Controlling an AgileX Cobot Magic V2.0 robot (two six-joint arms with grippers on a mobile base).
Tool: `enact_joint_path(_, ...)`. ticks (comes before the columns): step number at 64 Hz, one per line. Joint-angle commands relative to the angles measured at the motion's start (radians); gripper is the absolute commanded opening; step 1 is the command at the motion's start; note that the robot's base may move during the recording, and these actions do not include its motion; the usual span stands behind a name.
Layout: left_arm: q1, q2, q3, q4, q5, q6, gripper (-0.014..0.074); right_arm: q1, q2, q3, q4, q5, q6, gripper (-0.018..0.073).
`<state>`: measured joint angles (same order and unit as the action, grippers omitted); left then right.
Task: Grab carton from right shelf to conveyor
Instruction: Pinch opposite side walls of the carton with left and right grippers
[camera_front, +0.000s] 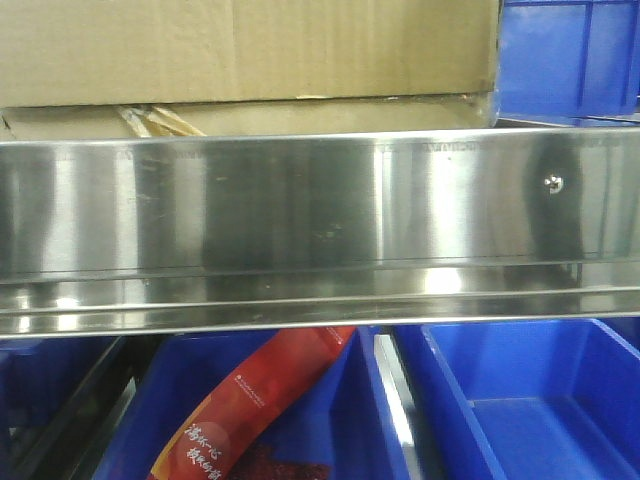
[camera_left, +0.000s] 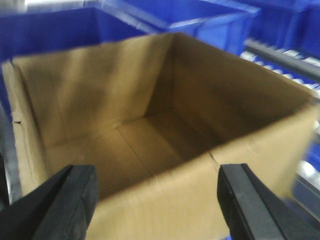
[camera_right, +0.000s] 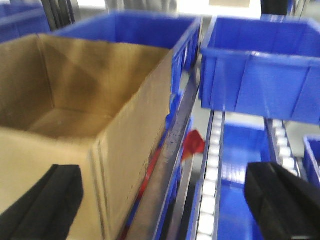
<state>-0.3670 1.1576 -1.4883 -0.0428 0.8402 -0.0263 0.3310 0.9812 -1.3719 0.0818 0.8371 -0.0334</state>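
- Exterior front-facing view: the carton (camera_front: 250, 50) sits on the right shelf (camera_front: 300, 300) at 12 o'clock, just behind the steel front rail (camera_front: 300, 200) that spans the whole width. Only its outer wall shows from here.
- Under the rail are blue bins (camera_front: 520, 400). The one at 7 o'clock holds a red packet (camera_front: 265, 400), a detail the left wrist view doesn't catch.
- Left wrist view: this one looks at a slant into the carton. It is open-topped, with only its bottom flaps showing inside.
- The left gripper (camera_left: 157, 185) has its fingers (camera_left: 75, 195) spread wide at 7 and 5 o'clock, with the carton's near wall between them. I can't tell whether they touch it.
- Right wrist view: the carton is at 9 o'clock, with a roller track (camera_right: 210, 175) at 6 o'clock beside it.
- The right gripper (camera_right: 165, 175) is also spread — one finger low in front of the carton, the other over the rollers.
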Motion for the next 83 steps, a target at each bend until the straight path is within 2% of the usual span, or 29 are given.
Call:
enact_joint_path(1,-0.004,0.102,-0.133,0.123,0.131,-0.14,0.0409,0.002,0.123,-0.197,-0.001,0.131,-0.003,0.0538)
enact_joint_path(5,0.0,0.176,-0.224,0.199,0.227,-0.189,0.0409,0.002,0.225,-0.328,-0.001,0.226,-0.003,0.0538)
enact_joint_path(7,0.01,0.213,-0.27,0.209,0.272,-0.2,0.0409,0.002,0.268,-0.388,-0.001,0.275,-0.003,0.0538)
enact_joint_path(13,0.061,0.3,-0.377,0.179,0.35,-0.203,0.0409,0.002,0.414,-0.592,-0.001,0.384,0.016,0.0538)
enact_joint_path(24,0.136,0.4,-0.475,0.155,0.381,-0.203,0.0409,0.002,0.641,-0.829,0.001,0.384,0.033,0.0538)
enact_joint_path(39,0.164,0.492,-0.484,0.167,0.38,-0.203,0.0409,0.002,0.825,-0.889,0.078,0.384,0.043,0.0538)
enact_joint_path(53,0.164,0.544,-0.484,0.167,0.371,-0.203,0.0404,0.008,0.918,-0.889,0.086,0.384,0.043,0.0527)
enact_joint_path(57,0.164,0.546,-0.484,0.167,0.371,-0.203,0.0375,0.013,0.929,-0.889,0.086,0.384,0.043,0.0458)
enact_joint_path(60,0.164,0.546,-0.484,0.167,0.37,-0.203,0.0319,0.017,0.932,-0.889,0.086,0.384,0.043,0.0376)
enact_joint_path(64,0.164,0.546,-0.484,0.167,0.37,-0.203,0.0218,0.019,0.934,-0.889,0.086,0.384,0.043,0.0202)
enact_joint_path(67,0.164,0.546,-0.484,0.167,0.37,-0.203,0.0087,0.019,0.934,-0.889,0.086,0.384,0.043,0.0015)
enact_joint_path(70,0.164,0.546,-0.484,0.167,0.371,-0.203,-0.0036,0.019,0.934,-0.889,0.086,0.384,0.043,-0.0112)
enact_joint_path(72,0.164,0.546,-0.484,0.17,0.371,-0.203,-0.0041,0.019,0.934,-0.889,0.084,0.384,0.043,-0.0079)
enact_joint_path(75,0.164,0.546,-0.484,0.17,0.371,-0.203,0.0,0.019,0.932,-0.889,0.08,0.384,0.043,-0.005)
enact_joint_path(83,0.164,0.533,-0.484,0.17,0.381,-0.203,-0.0016,0.019,0.915,-0.89,0.08,0.384,0.043,-0.0062)
